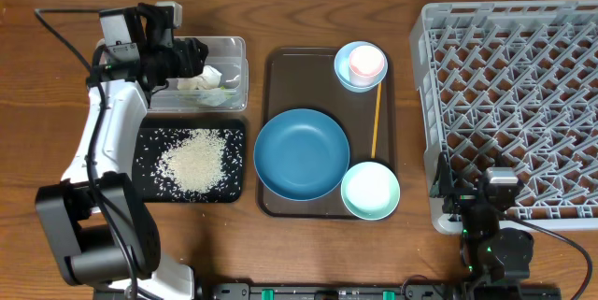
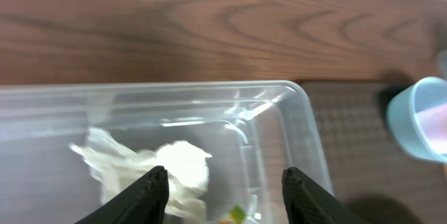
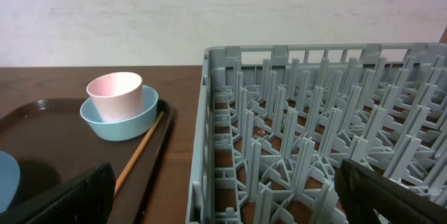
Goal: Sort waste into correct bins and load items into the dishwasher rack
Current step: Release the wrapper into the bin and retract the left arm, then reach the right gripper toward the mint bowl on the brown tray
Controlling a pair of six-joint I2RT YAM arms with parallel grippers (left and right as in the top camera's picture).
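1. Wood-grain tabletop is carrying everything, and a pale wall is showing behind it in the right wrist view.
2. At the far left, the left gripper is hanging over the clear tub, its two black fingers standing apart and gripping nothing.
3. Inside that tub, the crumpled white paper scrap is lying just below the fingers. A sliver of the yellow-green packet is peeking out beside it.
4. Just in front of the tub, the shallow black tray is holding the heap of white grains, which is spreading loosely across its middle.
5. Next along, the brown serving tray is bearing the wide dark-blue bowl, with the small mint-green bowl sitting just beside it at the front right.
6. At the tray's back right corner, the pale-pink cup is standing upright inside the light-blue bowl, and a thin yellowish stick is lying along the tray's right side.
7. At the far right, the grey rack is showing its open lattice of pegs.
8. The right gripper is hovering at the rack's near left corner, jaws spread wide and holding nothing.
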